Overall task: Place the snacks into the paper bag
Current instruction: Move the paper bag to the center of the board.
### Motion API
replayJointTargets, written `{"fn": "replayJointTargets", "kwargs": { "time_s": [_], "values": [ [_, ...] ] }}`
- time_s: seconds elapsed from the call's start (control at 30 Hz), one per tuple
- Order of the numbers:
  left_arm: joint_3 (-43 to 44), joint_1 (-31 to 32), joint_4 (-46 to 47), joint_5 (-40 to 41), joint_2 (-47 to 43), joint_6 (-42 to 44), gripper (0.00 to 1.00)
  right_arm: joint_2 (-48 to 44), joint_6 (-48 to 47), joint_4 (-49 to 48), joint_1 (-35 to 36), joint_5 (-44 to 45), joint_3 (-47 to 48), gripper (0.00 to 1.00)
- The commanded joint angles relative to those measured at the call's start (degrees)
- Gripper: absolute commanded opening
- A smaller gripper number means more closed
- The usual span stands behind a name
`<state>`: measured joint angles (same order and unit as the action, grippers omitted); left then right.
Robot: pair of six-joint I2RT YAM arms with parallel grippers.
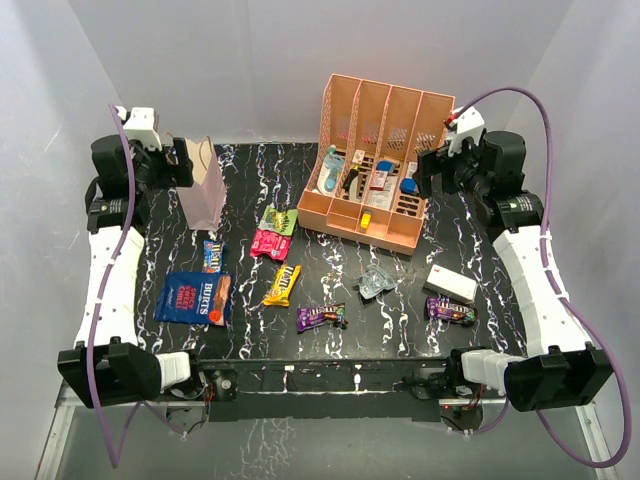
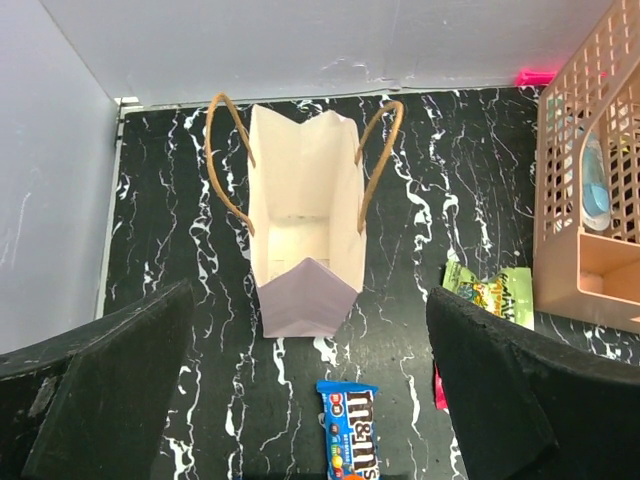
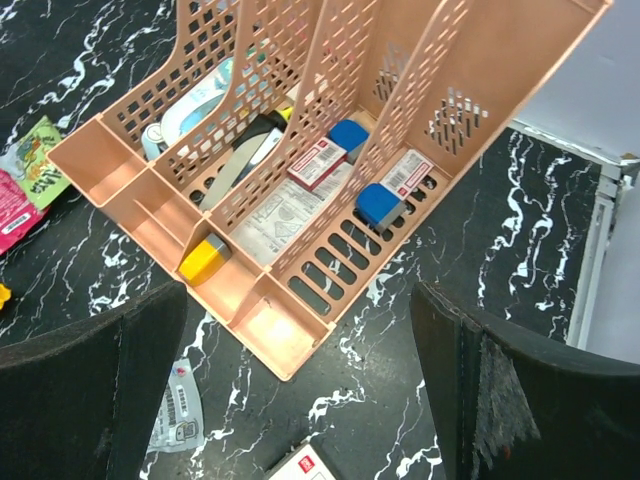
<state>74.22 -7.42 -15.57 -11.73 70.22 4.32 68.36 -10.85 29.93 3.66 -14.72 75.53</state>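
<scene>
The pale lilac paper bag (image 1: pixel 205 185) stands upright and empty at the back left, its mouth open (image 2: pixel 305 200). Several snacks lie flat on the black marbled table: a large blue crisp bag (image 1: pixel 195 297), a blue M&M's packet (image 1: pixel 213 256) (image 2: pixel 350 430), yellow (image 1: pixel 283 285), green (image 1: pixel 278 220) (image 2: pixel 490 293), pink (image 1: pixel 269 243), two purple wrappers (image 1: pixel 320 317) (image 1: pixel 450 310), and a clear-silver one (image 1: pixel 375 281) (image 3: pixel 180 410). My left gripper (image 2: pixel 310 400) hangs open above the table just in front of the bag. My right gripper (image 3: pixel 300 390) is open over the rack's near corner, holding nothing.
A peach slotted rack (image 1: pixel 375 165) (image 3: pixel 300 180) with bottles and cartons stands at the back centre-right. A white rectangular box (image 1: pixel 450 284) (image 3: pixel 305 465) lies near the right purple wrapper. White walls enclose the table on three sides.
</scene>
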Motion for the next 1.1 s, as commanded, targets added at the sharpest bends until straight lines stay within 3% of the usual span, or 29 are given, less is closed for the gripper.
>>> {"fn": "replayJointTargets", "kwargs": {
  "time_s": [0.0, 0.2, 0.6, 0.9, 1.07],
  "values": [
    [5.3, -0.4, -2.5, 2.7, 2.0, 1.2, 0.98, 0.3, -1.6, 0.1, 0.7, -3.1, 3.0, 0.98],
    [11.0, -0.4, -6.2, 5.4, 7.1, 3.1, 0.97, -0.3, -0.7, -0.4, 0.7, -4.8, 2.6, 0.98],
    [21.8, -1.1, -12.7, 4.6, 22.3, 1.3, 0.73, -1.2, -0.3, -0.3, 0.7, -7.1, 2.3, 0.98],
    [23.4, -2.0, -10.8, 3.6, 30.0, 0.9, 0.56, 0.2, 0.0, 0.1, 0.7, -8.7, 1.7, 0.98],
    [19.8, -2.1, -6.6, 2.5, 30.1, 1.5, 0.46, 0.5, -0.1, 0.4, 0.7, -8.6, 1.6, 0.98]
  ]
}}
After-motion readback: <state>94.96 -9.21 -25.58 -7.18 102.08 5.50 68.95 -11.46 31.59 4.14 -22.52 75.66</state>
